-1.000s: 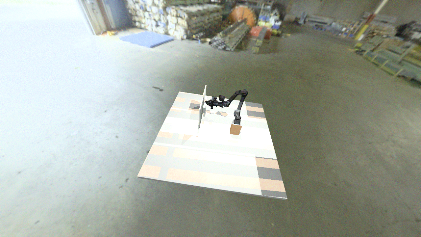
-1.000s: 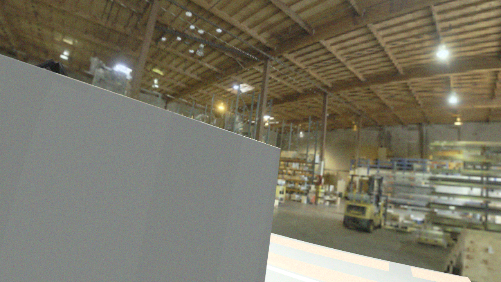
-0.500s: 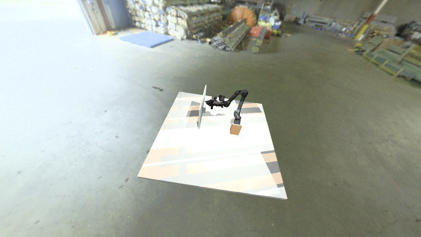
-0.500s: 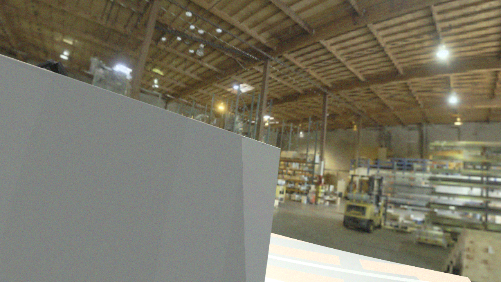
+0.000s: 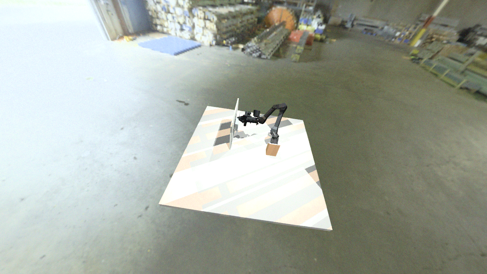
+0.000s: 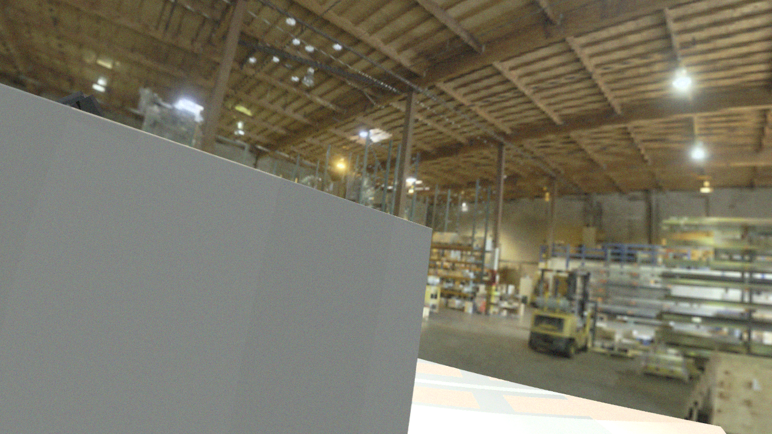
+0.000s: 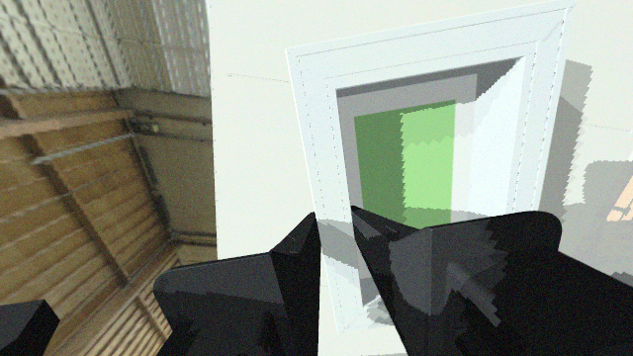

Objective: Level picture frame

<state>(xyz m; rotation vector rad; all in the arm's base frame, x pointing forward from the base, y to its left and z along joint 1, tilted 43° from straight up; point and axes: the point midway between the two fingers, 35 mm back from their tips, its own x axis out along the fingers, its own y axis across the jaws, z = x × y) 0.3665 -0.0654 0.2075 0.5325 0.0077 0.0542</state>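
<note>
The white picture frame (image 7: 435,51) with a green centre shows in the wrist view, in front of the pale wall panel (image 7: 257,163). My gripper (image 7: 332,216) (image 5: 238,118) is shut on one side bar of the frame, with one black finger on the outer side and the other inside the opening. In the wrist view the frame's bars look slanted against the panel's edge. The screw and the notched strip are hidden behind the frame. In the top view the panel (image 5: 231,136) is seen nearly edge-on, so the frame's tilt cannot be told there.
The panel (image 6: 216,269) fills the left of the exterior view and hides the frame. It stands on a patterned table top (image 5: 252,204). A brown block (image 5: 272,150) sits beside the arm's base (image 5: 274,139).
</note>
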